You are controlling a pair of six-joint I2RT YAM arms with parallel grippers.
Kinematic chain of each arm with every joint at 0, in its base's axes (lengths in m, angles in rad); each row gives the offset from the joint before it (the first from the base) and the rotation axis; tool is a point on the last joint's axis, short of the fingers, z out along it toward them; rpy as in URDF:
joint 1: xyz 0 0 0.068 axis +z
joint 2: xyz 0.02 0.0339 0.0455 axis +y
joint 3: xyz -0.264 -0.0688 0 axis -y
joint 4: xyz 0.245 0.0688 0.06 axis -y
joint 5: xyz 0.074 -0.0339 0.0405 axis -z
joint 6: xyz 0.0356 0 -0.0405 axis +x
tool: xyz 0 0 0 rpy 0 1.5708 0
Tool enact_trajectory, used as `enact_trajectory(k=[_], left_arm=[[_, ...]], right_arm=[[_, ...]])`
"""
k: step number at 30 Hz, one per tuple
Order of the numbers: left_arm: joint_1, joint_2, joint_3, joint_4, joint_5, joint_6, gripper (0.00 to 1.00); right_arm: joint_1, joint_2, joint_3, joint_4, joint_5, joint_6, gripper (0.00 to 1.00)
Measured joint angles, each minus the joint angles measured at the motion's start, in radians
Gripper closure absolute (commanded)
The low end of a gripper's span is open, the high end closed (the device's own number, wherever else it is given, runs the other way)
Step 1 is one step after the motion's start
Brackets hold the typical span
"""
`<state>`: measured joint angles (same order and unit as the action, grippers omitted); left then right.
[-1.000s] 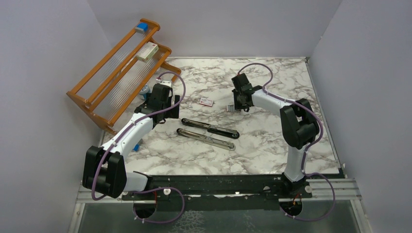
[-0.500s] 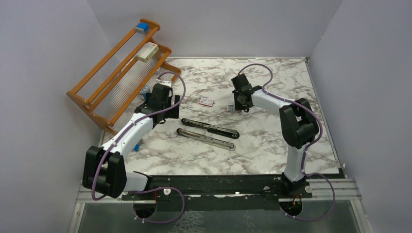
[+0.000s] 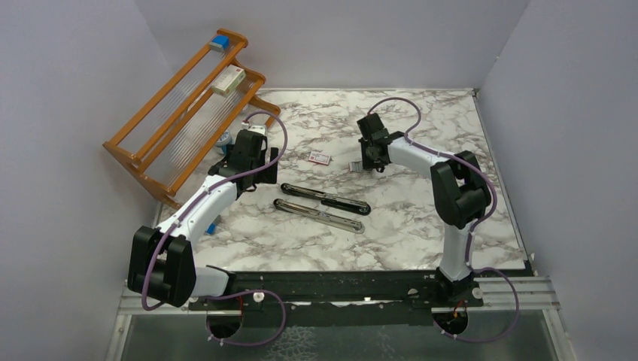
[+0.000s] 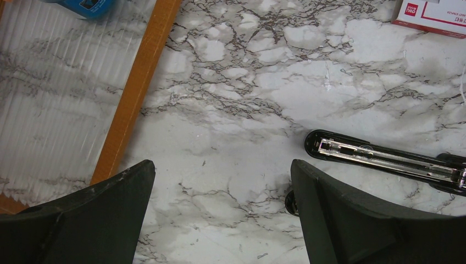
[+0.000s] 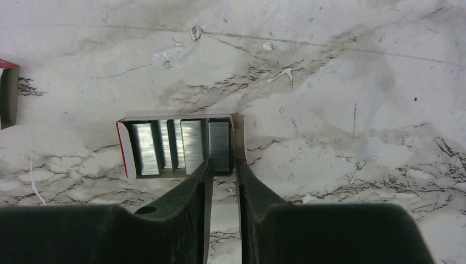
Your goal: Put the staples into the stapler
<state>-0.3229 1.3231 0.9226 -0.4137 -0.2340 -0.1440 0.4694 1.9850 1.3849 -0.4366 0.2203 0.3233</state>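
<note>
Staples sit in a small tray at the far middle of the bench in the top view, right at the tip of the right claw. The stapler lies nearer the centre, well apart from that claw. A long grey tool lies just beside it on the near side, and the left claw hangs near its left end. A wooden rack crowds the bench's left edge, and bare marble spreads to the right. From the left wrist, the left claw gapes wide over bare bench. The stapler lies rail up just past its right finger, and the rack lies past its left. From the right wrist, the right claw is drawn narrow, its fingers flanking the near end of the rightmost strip of staples in the tray. Whether they pinch it cannot be told. Open marble lies beyond and to the right, and a packet shows at the left edge.
</note>
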Motion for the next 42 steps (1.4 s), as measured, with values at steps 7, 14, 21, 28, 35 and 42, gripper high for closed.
enact_trajectory(k=[7, 14, 21, 28, 35, 42], left_arm=[[0.000, 0.000, 0.000, 0.000, 0.000, 0.000, 0.04], [0.000, 0.000, 0.000, 0.000, 0.000, 0.000, 0.04], [0.000, 0.002, 0.000, 0.000, 0.000, 0.000, 0.04], [0.000, 0.005, 0.000, 0.000, 0.000, 0.001, 0.04], [0.000, 0.005, 0.000, -0.001, 0.000, 0.004, 0.04], [0.000, 0.005, 0.000, 0.000, 0.000, 0.007, 0.04]], right_arm=[[0.000, 0.000, 0.000, 0.003, 0.000, 0.003, 0.74], [0.000, 0.000, 0.000, 0.011, 0.001, 0.015, 0.72], [0.000, -0.001, 0.000, 0.024, 0.003, 0.017, 0.71], [0.000, -0.001, 0.000, 0.024, 0.008, 0.017, 0.72], [0.000, -0.001, 0.000, 0.024, 0.011, 0.017, 0.72], [0.000, 0.002, 0.000, 0.024, 0.011, 0.017, 0.72]])
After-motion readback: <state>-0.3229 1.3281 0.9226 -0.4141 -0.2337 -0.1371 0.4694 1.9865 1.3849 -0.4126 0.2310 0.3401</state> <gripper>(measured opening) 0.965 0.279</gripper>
